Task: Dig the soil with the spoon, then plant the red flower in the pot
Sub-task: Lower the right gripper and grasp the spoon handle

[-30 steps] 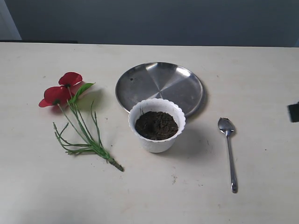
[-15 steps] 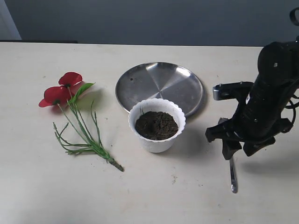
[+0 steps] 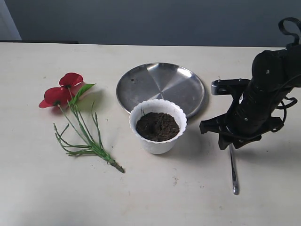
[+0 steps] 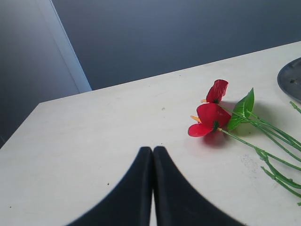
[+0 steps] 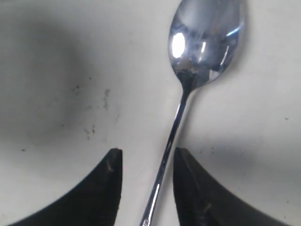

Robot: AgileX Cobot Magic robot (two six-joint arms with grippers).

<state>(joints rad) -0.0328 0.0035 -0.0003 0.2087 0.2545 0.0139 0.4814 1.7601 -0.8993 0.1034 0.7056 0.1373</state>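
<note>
Two parted fingers of the right gripper (image 5: 145, 162) straddle the spoon (image 5: 197, 70) handle, unclenched, right of the pot (image 3: 158, 125); bare surface (image 3: 188, 197) surrounds. Left gripper (image 4: 152, 153) clenched empty.

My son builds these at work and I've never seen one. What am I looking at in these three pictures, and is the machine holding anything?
It is a robot with two arms, each ending in a pair of jaws. The wide picture comes from a camera set apart from the arms. It shows a pale table with a white pot full of soil, a steel plate behind it, a red flower lying to the left and a spoon lying to the right. The black shape there is the right arm, low over the spoon.

The other two pictures come from cameras on the wrists. In the right one, the right gripper has its jaws apart on either side of the spoon's handle, not closed on it. In the left one, the left gripper is shut and empty, near the flower. Nothing is held.
</note>
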